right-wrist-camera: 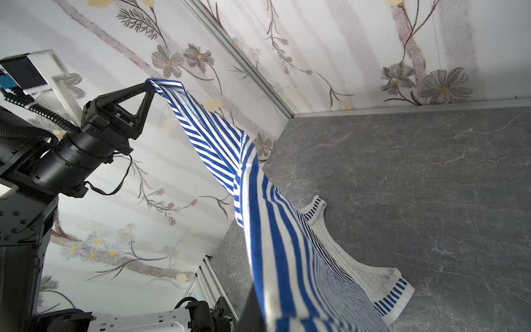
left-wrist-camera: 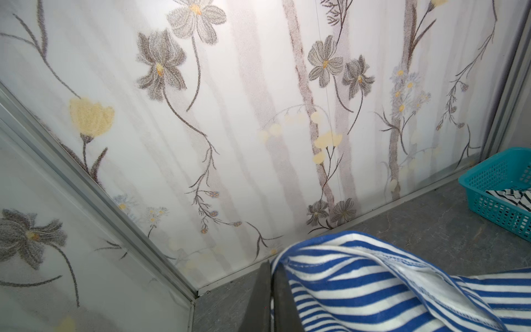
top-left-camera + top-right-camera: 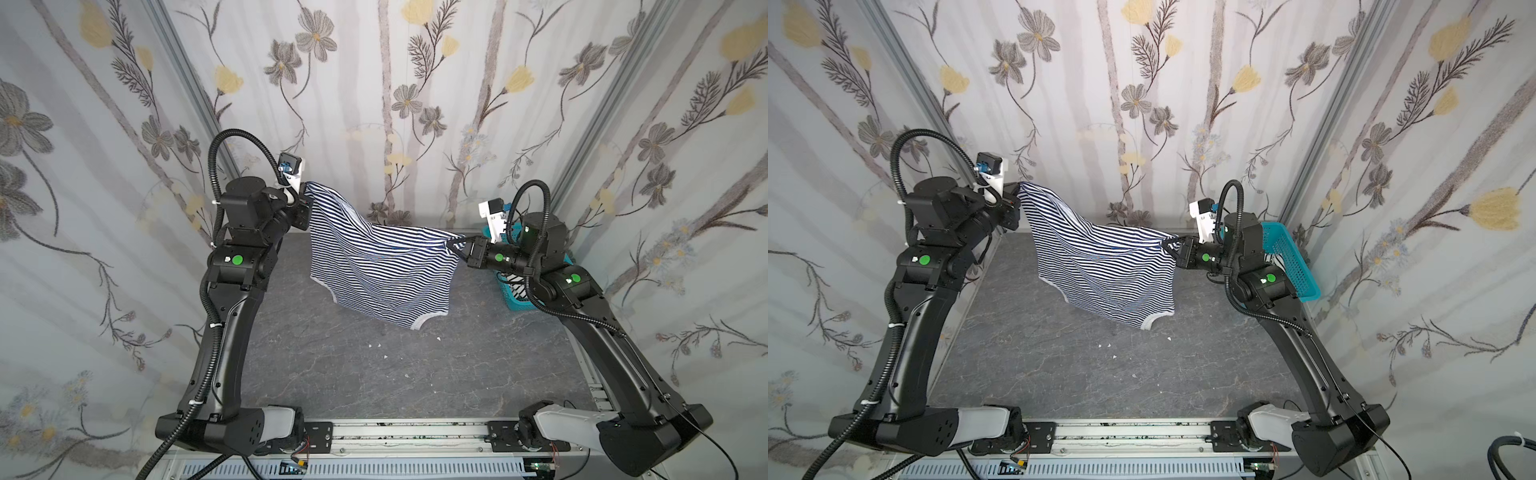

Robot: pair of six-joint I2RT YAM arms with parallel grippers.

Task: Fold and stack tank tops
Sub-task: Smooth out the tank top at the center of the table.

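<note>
The navy-and-white striped tank top (image 3: 374,266) (image 3: 1108,270) hangs stretched between my two grippers above the grey table, and its white-trimmed lower edge touches the surface. My left gripper (image 3: 305,203) (image 2: 272,278) is shut on one upper corner, held high near the back left. Lower down on the right, my right gripper (image 3: 455,245) (image 3: 1169,245) is shut on the other corner, and the cloth (image 1: 275,230) covers most of its jaws in the right wrist view. The other tank top (image 2: 511,198), white with wider black stripes, lies in the turquoise basket (image 2: 488,175).
The basket (image 3: 1291,262) stands at the back right beside the right arm's elbow. Flower-patterned walls close in the table at the back and both sides. A few small white scraps (image 3: 378,345) lie on the tabletop (image 3: 374,382) in front of the hanging top. An aluminium rail (image 3: 395,432) runs along the front edge.
</note>
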